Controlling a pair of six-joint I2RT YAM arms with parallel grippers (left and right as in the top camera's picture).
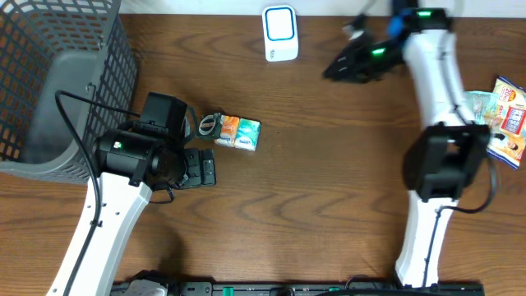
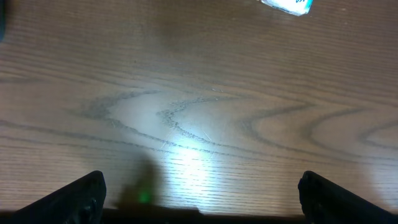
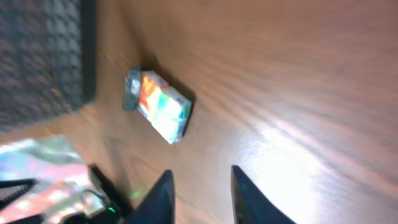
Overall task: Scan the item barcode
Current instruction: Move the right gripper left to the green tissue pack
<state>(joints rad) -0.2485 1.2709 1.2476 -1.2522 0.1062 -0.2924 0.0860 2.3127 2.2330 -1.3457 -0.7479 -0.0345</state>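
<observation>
Meanwhile left hand (image 2: 202, 190) gapes wide near the colourful packet (image 1: 238, 131); right hand (image 3: 202, 177) hovers narrowly parted, empty

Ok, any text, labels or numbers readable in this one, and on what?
Nothing can be read in any view.
Orange and teal packet: print too small overhead, blurred in the right wrist view.
Colourful packets at the right edge: lettering too small.
White device: a blue outline, no legible words.
</observation>
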